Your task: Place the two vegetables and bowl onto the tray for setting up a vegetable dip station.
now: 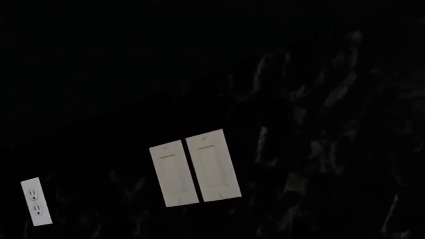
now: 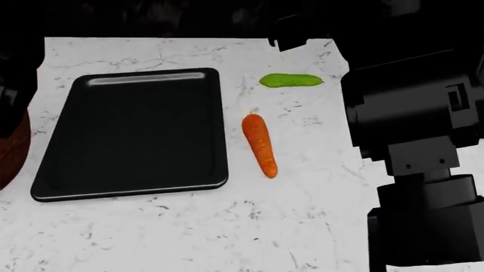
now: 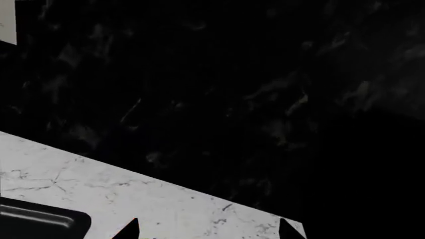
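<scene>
The white marbled table (image 2: 226, 232) carries everything, and the black tray (image 2: 132, 133) lies flat on its left half with nothing on it — so none of the three placements looks done. Its shiny strip runs along the far short edge.

At the head view's left edge, a curved sliver of dark reddish-brown wood shows just beside the tray: the bowl (image 2: 9, 153), mostly out of frame, so how it sits cannot be told.

The right arm (image 2: 416, 141) bulks over the table's right side, raised above the vegetables. Its wrist camera looks at the dark wall, a band of table and a tray corner. Only two dark fingertips (image 3: 129, 230) poke into view, set well apart, so the right pincer seems released and holds nothing.

The left pincer is not visible; its camera faces the wall, catching two switch plates (image 1: 194, 167) and an outlet (image 1: 37, 201).

The carrot (image 2: 259, 144) lies just right of the tray, parallel to its long side — an easy slide-over grasp. The cucumber (image 2: 291, 80) lies crosswise, farther back and near the carrot's stem end.
</scene>
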Available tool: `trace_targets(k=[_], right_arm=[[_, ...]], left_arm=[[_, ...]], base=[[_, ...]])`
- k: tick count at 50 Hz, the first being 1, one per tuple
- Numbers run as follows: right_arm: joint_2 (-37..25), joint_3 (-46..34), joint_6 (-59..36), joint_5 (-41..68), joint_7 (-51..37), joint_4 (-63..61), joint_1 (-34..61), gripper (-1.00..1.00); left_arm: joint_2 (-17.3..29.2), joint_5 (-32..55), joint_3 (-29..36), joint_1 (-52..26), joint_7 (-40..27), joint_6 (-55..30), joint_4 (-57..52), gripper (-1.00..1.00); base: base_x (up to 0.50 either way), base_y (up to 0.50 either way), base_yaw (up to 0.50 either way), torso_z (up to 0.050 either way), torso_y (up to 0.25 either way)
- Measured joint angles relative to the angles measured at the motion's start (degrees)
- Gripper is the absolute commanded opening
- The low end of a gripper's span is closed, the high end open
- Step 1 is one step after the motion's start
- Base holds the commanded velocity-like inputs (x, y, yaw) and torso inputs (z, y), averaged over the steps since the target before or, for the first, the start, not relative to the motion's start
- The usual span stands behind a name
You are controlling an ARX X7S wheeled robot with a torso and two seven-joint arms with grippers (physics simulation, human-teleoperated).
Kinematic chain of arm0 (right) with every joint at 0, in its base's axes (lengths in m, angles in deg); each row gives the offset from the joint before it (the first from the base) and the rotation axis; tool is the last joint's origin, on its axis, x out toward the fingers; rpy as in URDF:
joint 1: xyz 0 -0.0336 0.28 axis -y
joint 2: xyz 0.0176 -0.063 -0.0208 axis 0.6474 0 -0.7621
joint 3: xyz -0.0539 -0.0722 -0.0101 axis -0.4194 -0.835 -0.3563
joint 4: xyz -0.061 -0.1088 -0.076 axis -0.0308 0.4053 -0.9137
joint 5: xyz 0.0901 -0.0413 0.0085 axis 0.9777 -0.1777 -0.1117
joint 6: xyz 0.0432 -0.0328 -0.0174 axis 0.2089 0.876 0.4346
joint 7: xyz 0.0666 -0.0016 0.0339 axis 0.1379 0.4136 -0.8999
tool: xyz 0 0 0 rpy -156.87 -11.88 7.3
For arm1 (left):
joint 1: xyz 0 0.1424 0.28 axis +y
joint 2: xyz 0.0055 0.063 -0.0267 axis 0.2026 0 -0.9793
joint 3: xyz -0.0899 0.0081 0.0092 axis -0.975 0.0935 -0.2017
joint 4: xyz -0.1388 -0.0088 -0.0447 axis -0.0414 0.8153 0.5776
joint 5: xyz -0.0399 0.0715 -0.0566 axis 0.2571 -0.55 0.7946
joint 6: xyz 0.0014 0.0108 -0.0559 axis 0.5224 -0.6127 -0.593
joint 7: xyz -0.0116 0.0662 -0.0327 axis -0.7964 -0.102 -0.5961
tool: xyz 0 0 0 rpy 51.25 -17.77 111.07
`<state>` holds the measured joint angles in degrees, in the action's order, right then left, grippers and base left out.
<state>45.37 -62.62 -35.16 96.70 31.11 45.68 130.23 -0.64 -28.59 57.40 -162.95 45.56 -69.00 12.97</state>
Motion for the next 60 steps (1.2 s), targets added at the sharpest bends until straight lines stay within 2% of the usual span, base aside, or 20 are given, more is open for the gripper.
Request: trace_targets(k=[5, 32, 36, 47, 60], right_arm=[[0.2, -1.1, -0.1, -1.1, -1.0, 2.0, 0.6, 1.00], [-0.3, -1.9, -0.8, -2.6, -4.7, 2.7, 0.6, 1.00], [-0.3, -1.4, -1.3, -2.0, -4.9, 2.7, 0.7, 1.00], [-1.1, 1.0, -2.5, -0.2, -5.0, 1.2, 0.2, 1.00], [-1.7, 0.7, -3.0, 0.0, -4.8, -0.1, -0.5, 1.00]], left_arm=[[0.1, 0.4, 0.4, 0.0, -0.2, -0.1, 0.0, 1.00], [0.6, 1.6, 2.2, -0.2, -1.2, -0.6, -0.4, 1.00], [0.8, 1.6, 2.4, -0.3, -1.3, -0.7, -0.5, 1.00], [0.9, 2.1, 2.9, -0.4, -1.7, -0.7, -0.4, 1.00], [1.1, 3.0, 3.3, -0.5, -2.0, -0.7, -0.5, 1.00]], base=[[0.00, 0.00, 0.00, 0.000, 0.003], [0.00, 0.00, 0.50, 0.000, 0.000], [0.00, 0.00, 0.00, 0.000, 0.000], [0.39, -0.30, 0.00, 0.000, 0.000], [0.50, 0.02, 0.00, 0.000, 0.001]])
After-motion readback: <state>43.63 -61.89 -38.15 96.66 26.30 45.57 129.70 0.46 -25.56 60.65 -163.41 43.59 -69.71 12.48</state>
